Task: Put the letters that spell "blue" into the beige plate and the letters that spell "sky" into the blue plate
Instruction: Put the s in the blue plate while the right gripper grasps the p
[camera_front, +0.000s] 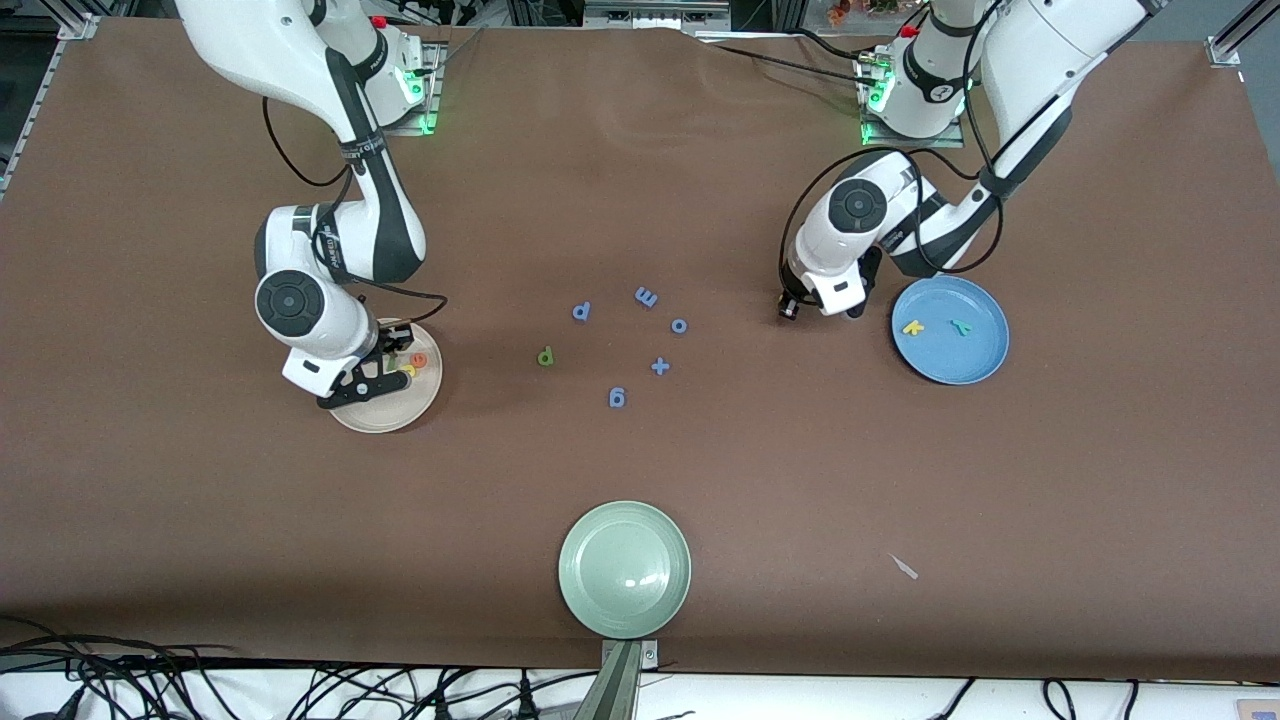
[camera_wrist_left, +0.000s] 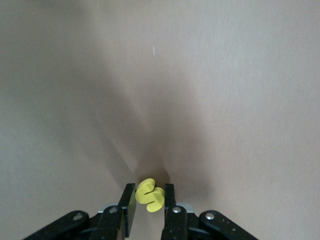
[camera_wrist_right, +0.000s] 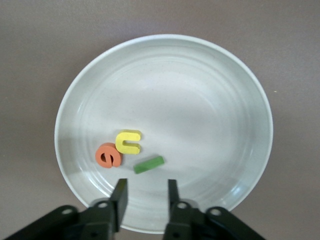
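Centre-right of the frame: left tool (camera_wrist_left: 150, 200) pinching small yellow foam s (camera_wrist_left: 150, 195), beside round blue plate (camera_front: 950, 330) for delivery. Centre-left: right tool (camera_wrist_right: 145, 192) parted above round beige plate (camera_wrist_right: 210, 100), light-green foam l (camera_wrist_right: 148, 164) released.

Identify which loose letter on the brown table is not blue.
The dark-green letter, lying toward the right arm's end of the cluster; the other five letters around it are all blue.

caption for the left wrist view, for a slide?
Left gripper pinching the yellow s between its fingertips, low over bare brown tabletop.
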